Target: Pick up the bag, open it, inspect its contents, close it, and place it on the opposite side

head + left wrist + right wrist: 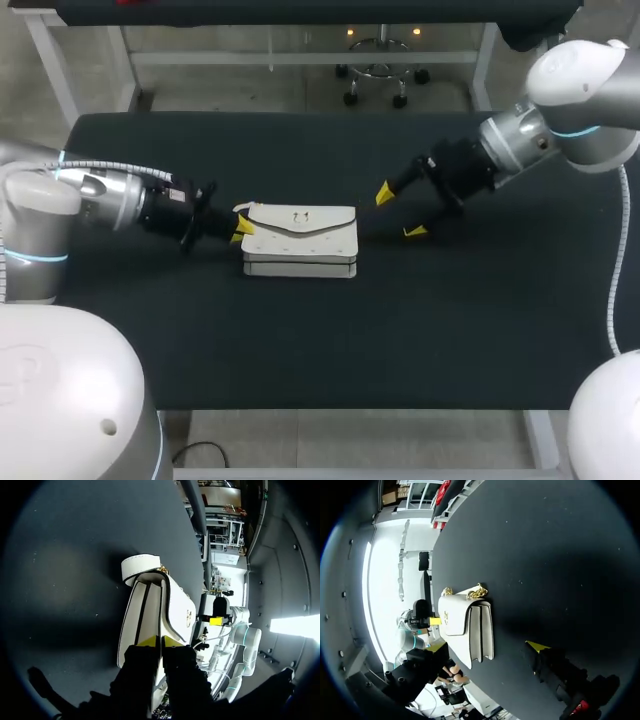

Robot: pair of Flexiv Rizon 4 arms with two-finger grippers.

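1. The bag [300, 238], white with dark edging, lies flat on the black table [300, 340], just left of the frame's middle in the head view. Its flap [300, 222] is down, with a small clasp [298, 216] on top.
2. The left gripper [243, 229] comes in from the frame's left edge and sits at the bag's left end. In the left wrist view its yellow tips are pressed close together, pinching a thin white edge of the bag between them.
3. The right gripper [400, 212] hangs right of the middle, near the bag's right end but apart from it. Its fingers are spread wide, and a strip of table lies between it and the bag.
4. In the left wrist view a white strap [141, 566] is folded at the bag's far end, ahead of the gripper.
5. In the right wrist view the bag lies ahead of the gripper and off to one side, with a gold chain [477, 593] at one end.
6. The flap covers whatever is inside the bag.
7. In the head view the left gripper covers part of the bag's left end.
8. The right wrist view shows both yellow fingertips [537, 646], spread wide apart.
9. Beyond the bag, both wrist views show dark shapes with yellow patches that are hard to make out.
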